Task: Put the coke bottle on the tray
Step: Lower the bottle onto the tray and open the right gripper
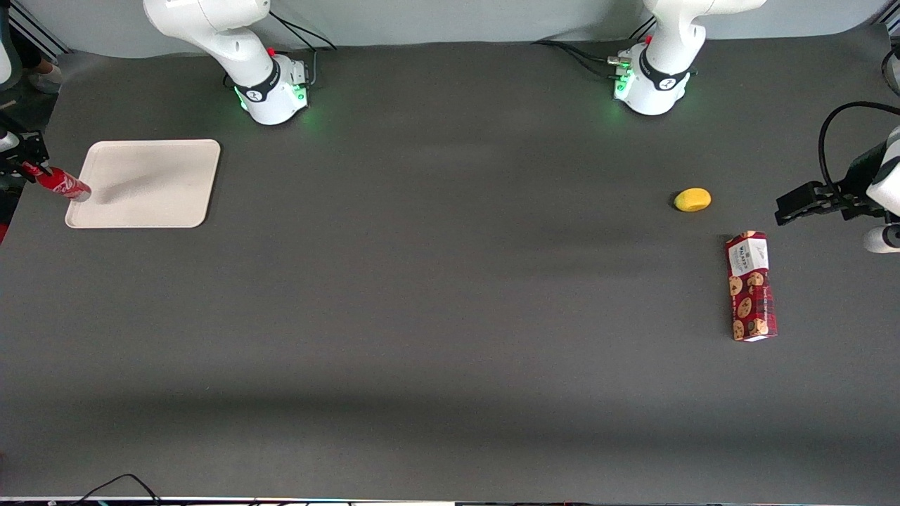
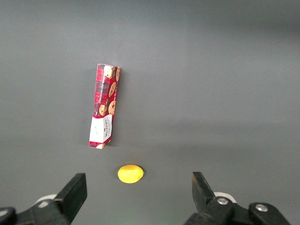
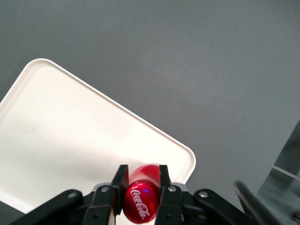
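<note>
Holding the coke bottle [image 3: 140, 199] clenched between its two fingers, the gripper [image 1: 28, 167] hangs at the working arm's end of the counter [image 1: 450, 295], just beside the outer edge of the tray [image 1: 144, 184]. In the front view the coke bottle is tilted, its long axis pointing down and toward the tray, and its lower end shows over the tray's rim; whether it touches the rim I cannot tell. The wrist view agrees: the bottle is near one rounded corner, and the wide cream floor of the tray lies open before it. So the coming move, as I judge, is a short carry inward over the rim, then lowering. The tray is bare, so there is much room. The yellow object [image 1: 692, 199] and the cookie box [image 1: 751, 286] lie well apart, toward the parked arm's end, and cannot disturb.
</note>
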You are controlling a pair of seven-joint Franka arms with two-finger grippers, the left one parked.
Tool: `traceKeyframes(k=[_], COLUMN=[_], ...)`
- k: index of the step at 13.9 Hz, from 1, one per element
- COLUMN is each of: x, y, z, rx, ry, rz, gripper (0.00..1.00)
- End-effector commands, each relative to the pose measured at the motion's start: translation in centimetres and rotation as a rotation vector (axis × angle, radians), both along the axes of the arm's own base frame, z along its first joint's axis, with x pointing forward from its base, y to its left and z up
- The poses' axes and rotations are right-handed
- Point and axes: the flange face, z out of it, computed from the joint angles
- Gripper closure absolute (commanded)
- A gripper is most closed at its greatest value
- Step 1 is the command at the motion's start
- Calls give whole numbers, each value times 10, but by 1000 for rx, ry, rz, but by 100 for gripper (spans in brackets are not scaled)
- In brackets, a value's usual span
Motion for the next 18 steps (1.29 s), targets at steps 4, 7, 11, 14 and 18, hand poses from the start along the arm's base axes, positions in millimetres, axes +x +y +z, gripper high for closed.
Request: traceKeyframes(k=[4,7,11,14,18], x=[-22,-32,-52,-54,-54], y=[-14,-22,-36,-39,-38], z=[-16,-25,-39,-48,-48], rx=[129,138,139,151,157], ry=[-111,-110,-117,-124,-121], rz=[34,35,46,38,51], gripper=[83,82,78,50,0])
